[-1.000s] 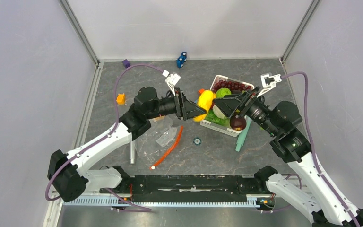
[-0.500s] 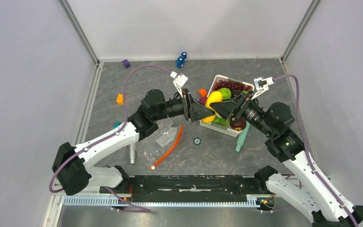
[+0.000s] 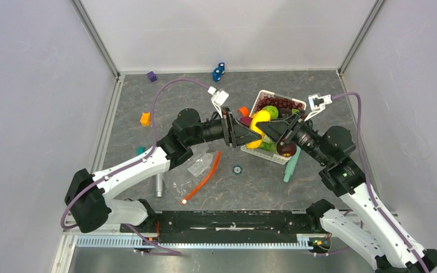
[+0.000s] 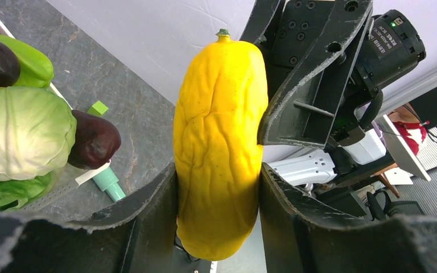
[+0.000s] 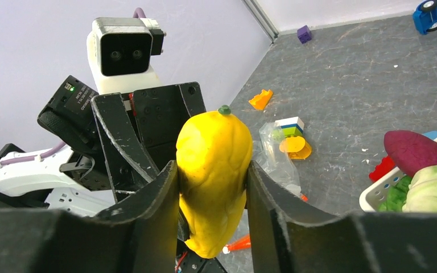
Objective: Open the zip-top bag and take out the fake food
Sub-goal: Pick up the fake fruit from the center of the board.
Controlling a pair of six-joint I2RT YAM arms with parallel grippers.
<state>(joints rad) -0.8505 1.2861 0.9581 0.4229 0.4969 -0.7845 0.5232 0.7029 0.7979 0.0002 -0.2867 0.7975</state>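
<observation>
Currently, both end effectors meet over the bench (image 3: 262,187), at the 9 o'clock edge of the white basket (image 3: 264,155). The left end effector (image 3: 249,135) is clamped on the yellow squash (image 3: 258,126) from the 9 o'clock side. The right end effector (image 3: 267,128) is closed on the same squash from the 3 o'clock side. Each wrist view shows that arm's own fingers pressed against both flanks of the squash, with the other arm's fingers just beside them.

Check the squash's orientation. In the top view, its long axis runs from 7 o'clock to 1 o'clock. In both wrist views it stands upright with the green stem tip at 12 o'clock.

Note the room around the pair:
- At 12 o'clock, grey bench shows up to the back wall (image 3: 227,34), where a blue toy car (image 3: 219,71) and a purple block (image 3: 151,75) sit near the edge.
- At 3 o'clock, the basket is well under the right end effector.
- At 5 o'clock, a teal tool (image 3: 290,165) lies along the basket.
- At 7 o'clock, the zip-top bag (image 3: 190,168) lies flat, apart from the squash and partly under the left arm.
</observation>
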